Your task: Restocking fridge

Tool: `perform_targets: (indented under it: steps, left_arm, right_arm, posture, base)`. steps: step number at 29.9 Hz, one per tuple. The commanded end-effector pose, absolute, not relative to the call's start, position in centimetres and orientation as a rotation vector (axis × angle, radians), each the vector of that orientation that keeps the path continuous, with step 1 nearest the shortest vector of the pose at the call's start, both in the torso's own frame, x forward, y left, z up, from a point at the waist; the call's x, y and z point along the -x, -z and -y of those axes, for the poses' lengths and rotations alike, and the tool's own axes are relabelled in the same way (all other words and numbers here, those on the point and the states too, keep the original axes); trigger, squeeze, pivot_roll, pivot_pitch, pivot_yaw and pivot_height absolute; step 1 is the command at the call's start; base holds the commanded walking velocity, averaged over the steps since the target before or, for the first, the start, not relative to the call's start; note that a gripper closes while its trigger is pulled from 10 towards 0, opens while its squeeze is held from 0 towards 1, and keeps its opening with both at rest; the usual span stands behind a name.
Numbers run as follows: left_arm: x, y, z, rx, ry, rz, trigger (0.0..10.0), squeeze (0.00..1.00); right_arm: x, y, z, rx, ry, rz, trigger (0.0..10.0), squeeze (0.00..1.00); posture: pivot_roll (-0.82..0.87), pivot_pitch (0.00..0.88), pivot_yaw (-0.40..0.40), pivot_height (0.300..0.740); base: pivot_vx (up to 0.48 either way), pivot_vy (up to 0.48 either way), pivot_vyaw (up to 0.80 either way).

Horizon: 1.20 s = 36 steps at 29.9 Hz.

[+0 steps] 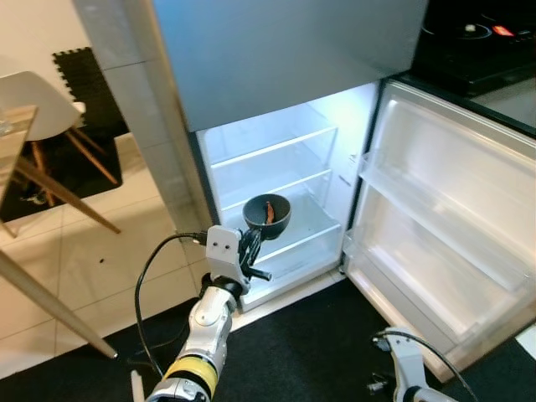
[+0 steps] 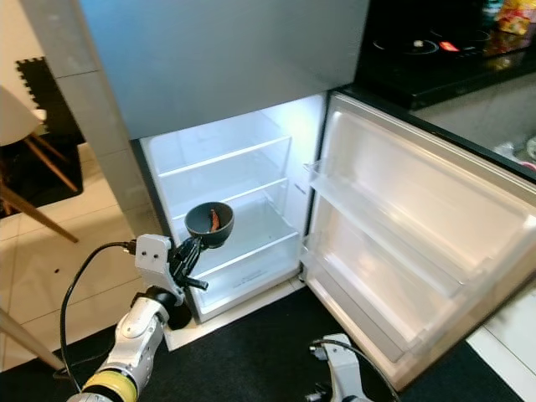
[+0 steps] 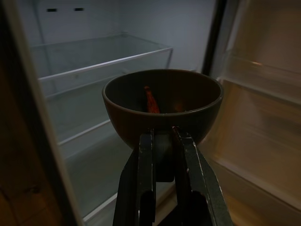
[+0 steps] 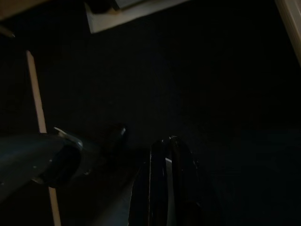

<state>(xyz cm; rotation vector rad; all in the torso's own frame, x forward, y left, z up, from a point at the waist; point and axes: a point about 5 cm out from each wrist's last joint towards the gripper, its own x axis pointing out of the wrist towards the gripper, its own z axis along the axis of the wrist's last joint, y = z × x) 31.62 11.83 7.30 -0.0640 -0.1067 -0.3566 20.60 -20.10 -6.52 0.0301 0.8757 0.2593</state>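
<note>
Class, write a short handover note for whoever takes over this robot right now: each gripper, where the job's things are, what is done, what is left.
Left gripper: jaws shut on the base of the dark bowl, held in front of the open fridge.
Right gripper: hangs idle over the dark floor.
Bowl: holds something orange-red; not yet on a shelf.
Done: fridge door open, bowl brought up.
Left: probably set the bowl on a glass shelf and release.
</note>
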Motion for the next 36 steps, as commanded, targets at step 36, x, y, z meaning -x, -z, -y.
perform_targets:
  steps: [36]
  left_arm:
    - [-31.0,-6.4,-10.8,0.088,0.440,0.061,10.0,0.00]
  right_arm:
    - [-19.0,7.5,21.1,-0.027,-0.117,-0.934,10.0,0.00]
  posture:
    - [-0.05,0.032,0.026,0.740]
  base:
    - [0.000,-0.036,0.60]
